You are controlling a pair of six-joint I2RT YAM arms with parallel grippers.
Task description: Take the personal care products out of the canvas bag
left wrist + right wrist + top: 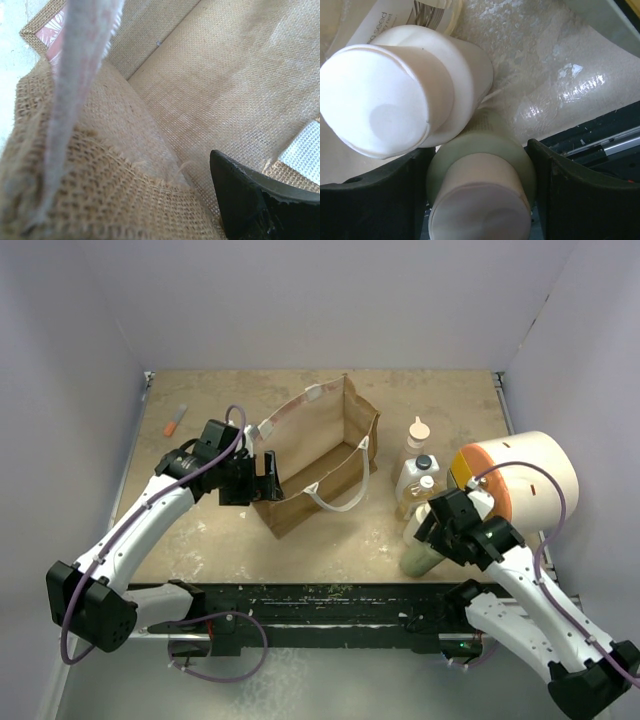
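Bottles stand in a line near the right edge of the bench (220, 550), all outside the canvas bag (318, 440): from far to near, a beige bottle (418, 436) with a pointed cap, a clear squarish bottle (413, 476) with a dark cap, a pale bottle (421, 496) with a white cap, and an olive-green bottle (419, 554). The bag sits upright and open at the middle of the bench. A big white cylinder (520, 480) lies at the right edge, and an orange-and-white tube (176, 420) lies near the far left corner. The left arm stretches from the near left corner, elbow low, with the left claw (262, 475) at the bag's left end wall. The right arm bends in from the near right corner, its right claw (432, 530) pointing down over the olive-green bottle.

From the left wrist, coarse weave fills the frame. A white rope handle (75, 100) crosses close to the lens, and a pale patch (306, 155) shows at the right. One dark finger (260, 200) sits inside the bag; the other is hidden, but this claw stands fully open.

From the right wrist, the right claw (479, 150) is mostly open and still opening, its fingers (585, 200) at both sides of the olive-green bottle (480, 190) below its cream cap. The pale bottle (395, 95) stands touching it, just beyond.
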